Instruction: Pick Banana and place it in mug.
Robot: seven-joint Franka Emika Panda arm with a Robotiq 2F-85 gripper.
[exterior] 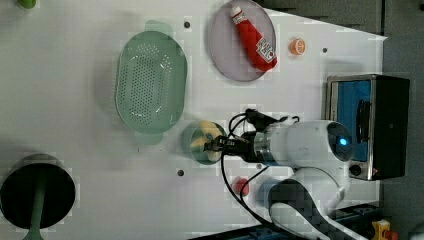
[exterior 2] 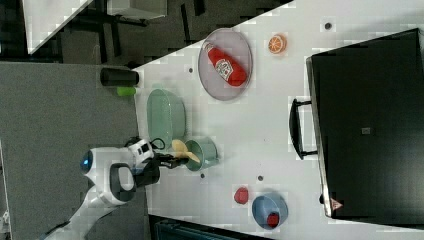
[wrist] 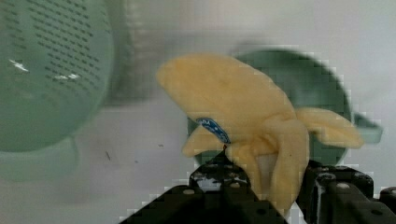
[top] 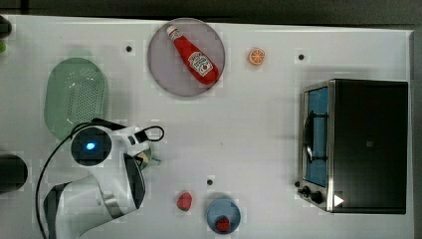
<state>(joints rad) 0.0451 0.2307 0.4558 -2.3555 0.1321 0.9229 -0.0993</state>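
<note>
My hand (wrist: 261,186) pinches the peeled banana (wrist: 243,112) by its base, holding it over the teal mug (exterior 2: 202,153) so it can drop inside.

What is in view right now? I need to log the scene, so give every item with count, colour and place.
banana: 1, pale yellow, peeled, in the hand's grip over the mug
mug: 1, teal-green, beside the basket
basket: 1, pale green, perforated, the top view's left
plate: 1, grey, top view's upper middle
ketchup bottle: 1, red, lying on the plate
orange slice: 1, orange, right of the plate in the top view
red lump: 1, red, on the table by the blue cup
blue cup: 1, blue, a red piece inside
toaster oven: 1, black and silver, the top view's right
hand: 1, black, shut on the banana
</note>
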